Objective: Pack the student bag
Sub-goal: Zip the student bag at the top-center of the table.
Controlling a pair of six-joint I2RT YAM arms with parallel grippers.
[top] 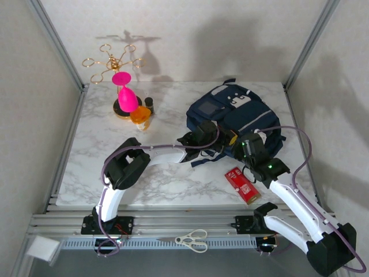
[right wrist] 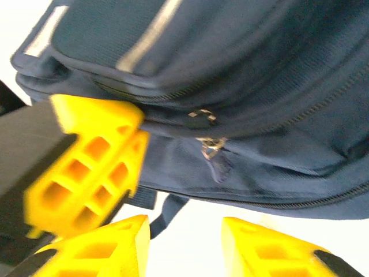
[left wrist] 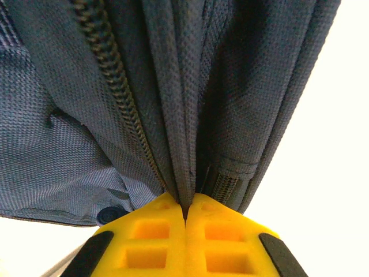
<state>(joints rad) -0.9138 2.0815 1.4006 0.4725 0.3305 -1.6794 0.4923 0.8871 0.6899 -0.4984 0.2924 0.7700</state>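
Observation:
The student bag (top: 239, 112), a navy backpack with pale patches, lies at the back right of the marble table. My left gripper (top: 212, 136) is at its near edge. In the left wrist view this gripper (left wrist: 185, 202) is shut on a fold of the bag's fabric (left wrist: 173, 115) beside a zip. My right gripper (top: 235, 140) sits just right of it, at the same edge. Seen from the right wrist, the right gripper (right wrist: 184, 222) is open with nothing between its fingers. A metal zip pull (right wrist: 209, 147) hangs on the bag (right wrist: 259, 75) ahead, and the left gripper's yellow fingers (right wrist: 86, 173) are at the left.
A red box (top: 242, 184) lies on the table near the right arm. A gold stand with a pink goblet (top: 125, 95), an orange bottle (top: 140, 116) and a small dark bottle (top: 149, 104) stand at the back left. Scissors (top: 193, 239) lie on the front rail.

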